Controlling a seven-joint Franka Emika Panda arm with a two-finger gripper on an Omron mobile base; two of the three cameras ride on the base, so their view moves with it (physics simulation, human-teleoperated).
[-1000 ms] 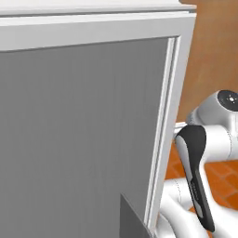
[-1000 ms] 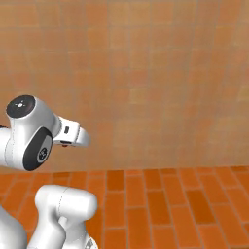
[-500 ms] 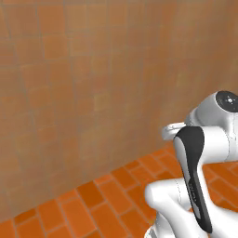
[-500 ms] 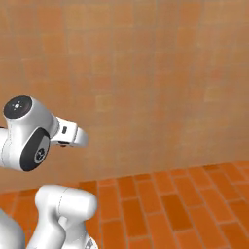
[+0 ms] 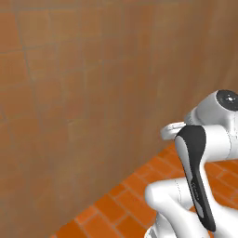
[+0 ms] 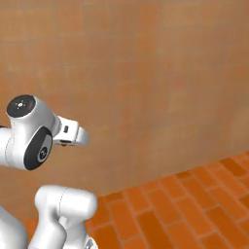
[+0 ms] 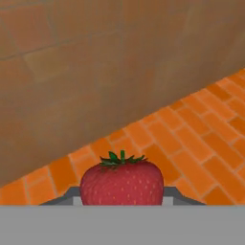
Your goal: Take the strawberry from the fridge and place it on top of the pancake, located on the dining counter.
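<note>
Between the fingers (image 7: pixel 122 200), at the bottom of the hand view, sits the strawberry (image 7: pixel 121 183), red with its green leaf cap up; the fingers are closed on its two sides, only their grey tips peeking out left and right of it. It is held that way, judging from the task, so that it can be carried off to the pancake, clear of any surface. Behind it run a tan tiled wall (image 7: pixel 95 72) and an orange brick floor (image 7: pixel 191 139), so the hand points out and slightly down across open floor, with no tabletop ahead. Both base views show the white arm (image 5: pixel 204 186) folded close over the base, probably tucked for travel. Count: one strawberry, one arm, two finger tips. The carrying step seems under way; placing is not yet done.
</note>
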